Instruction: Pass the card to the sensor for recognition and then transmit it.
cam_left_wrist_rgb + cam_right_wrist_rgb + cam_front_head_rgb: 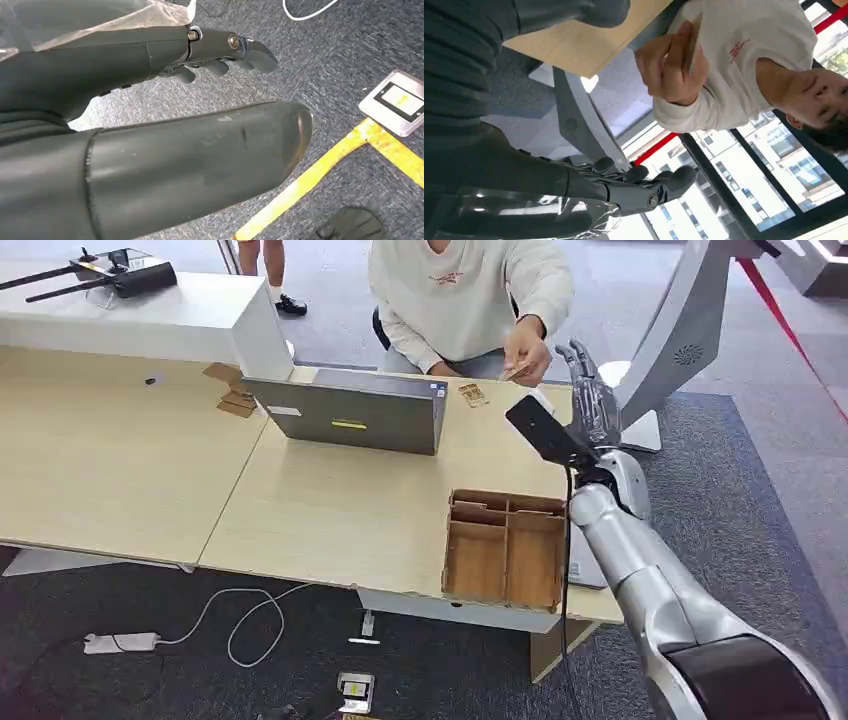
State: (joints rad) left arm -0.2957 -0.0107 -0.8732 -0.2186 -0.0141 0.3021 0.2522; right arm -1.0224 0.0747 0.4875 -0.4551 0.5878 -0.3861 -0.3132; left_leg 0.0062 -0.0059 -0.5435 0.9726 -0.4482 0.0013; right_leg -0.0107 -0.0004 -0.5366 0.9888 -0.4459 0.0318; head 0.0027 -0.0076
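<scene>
A person across the desk holds out a thin tan card [517, 370] toward the robot's raised right hand [590, 400].

The card looks light, stiff and flat, probably slippery on its faces; pinching it by a free edge seems safest. The person's hand [528, 352] grips it just beside the right hand, whose dark fingers stand spread and hold nothing. The left hand [220, 52] hangs over grey carpet, fingers extended, holding nothing. On the pale wood desk [330, 510] sit a grey laptop [350, 412] and a compartmented cardboard tray [505, 548].
</scene>
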